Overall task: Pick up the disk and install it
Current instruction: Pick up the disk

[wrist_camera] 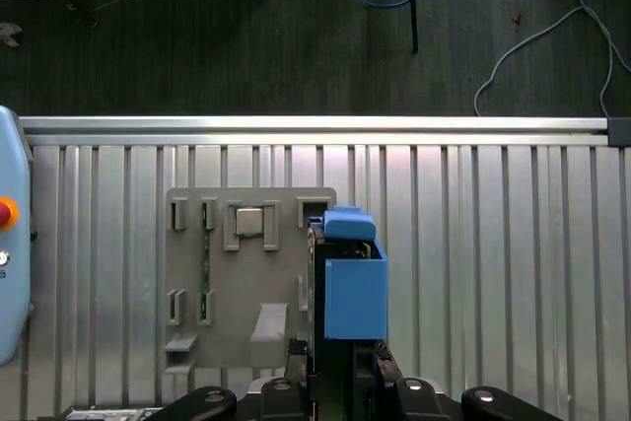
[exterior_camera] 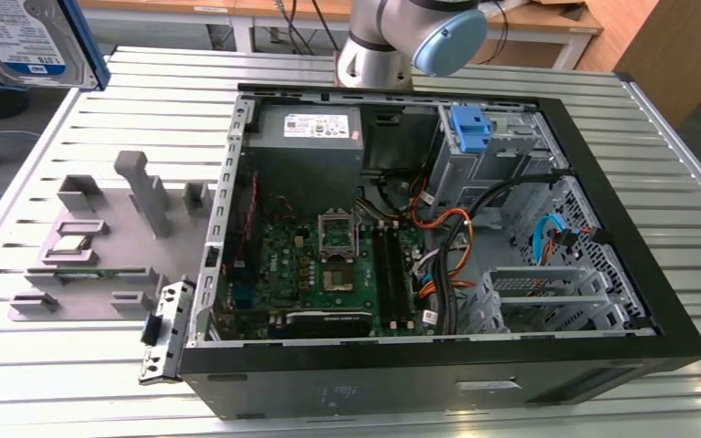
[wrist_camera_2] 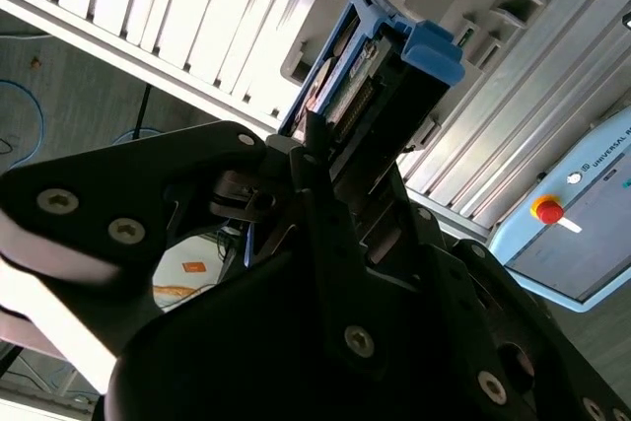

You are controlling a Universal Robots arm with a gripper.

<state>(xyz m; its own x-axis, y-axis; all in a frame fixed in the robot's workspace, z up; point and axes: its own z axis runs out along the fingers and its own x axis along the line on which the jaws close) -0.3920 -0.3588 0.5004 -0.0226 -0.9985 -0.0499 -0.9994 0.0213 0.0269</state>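
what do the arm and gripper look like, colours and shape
The arm is a silver-grey tube with a rounded light blue joint cap. The gripper is matte black, built of flat angular links fastened with round silver screws.

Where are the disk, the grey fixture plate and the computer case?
disk [exterior_camera: 15, 38]: exterior view, on its label.
grey fixture plate [wrist_camera: 237, 285]: first wrist view, on a bare patch.
computer case [exterior_camera: 448, 370]: exterior view, on its black outer wall.
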